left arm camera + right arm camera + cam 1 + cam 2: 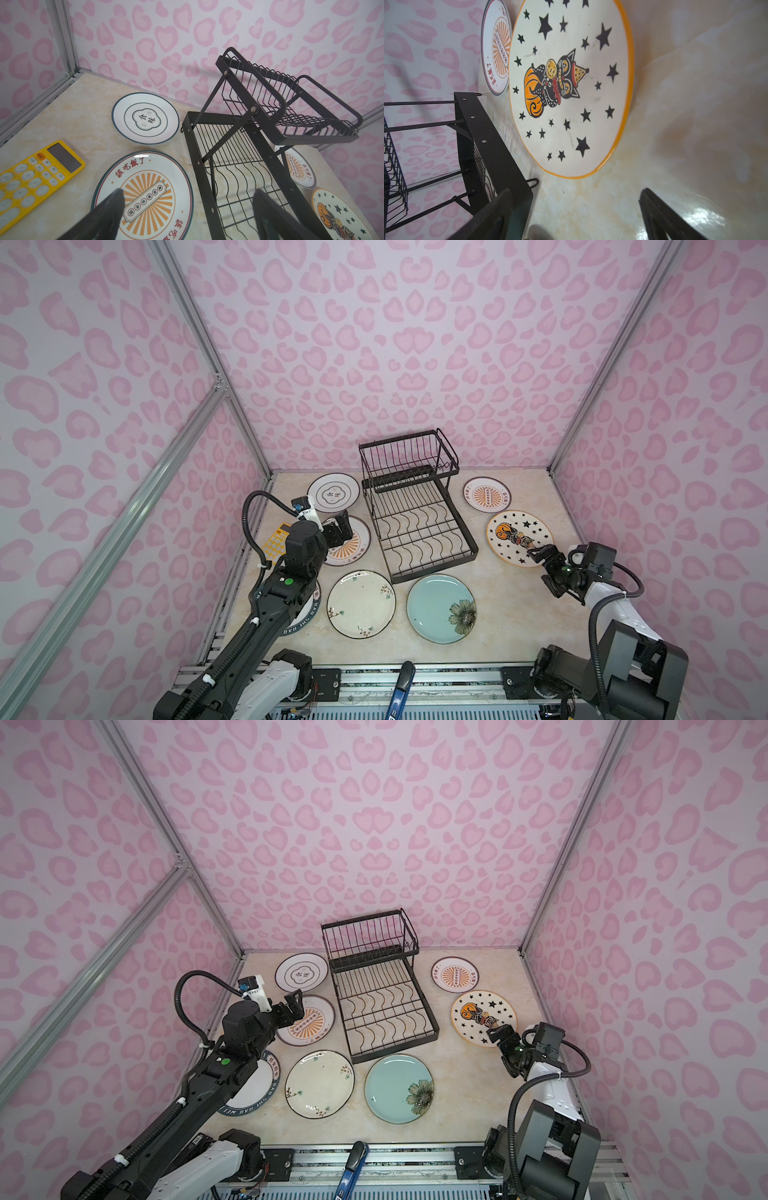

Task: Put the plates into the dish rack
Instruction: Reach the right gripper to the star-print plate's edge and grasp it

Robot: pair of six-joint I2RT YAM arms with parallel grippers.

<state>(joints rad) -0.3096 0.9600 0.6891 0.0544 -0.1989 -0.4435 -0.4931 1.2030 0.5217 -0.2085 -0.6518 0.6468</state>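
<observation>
Over a sunburst plate [145,197], left hand [188,192] gapes — right hand [575,192] likewise, near starred plate [571,128].

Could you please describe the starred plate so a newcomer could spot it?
Find the central black dish rack. Right of it lie a sunburst plate and, nearer the viewer, the starred plate. It alone has black stars and a yellow rim.

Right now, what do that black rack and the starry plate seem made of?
The dish rack: thin bars, riveted flat straps, matt black; probably painted metal. The starred plate: smooth, slightly shiny, printed picture, yellow rim; likely glazed ceramic.
</observation>
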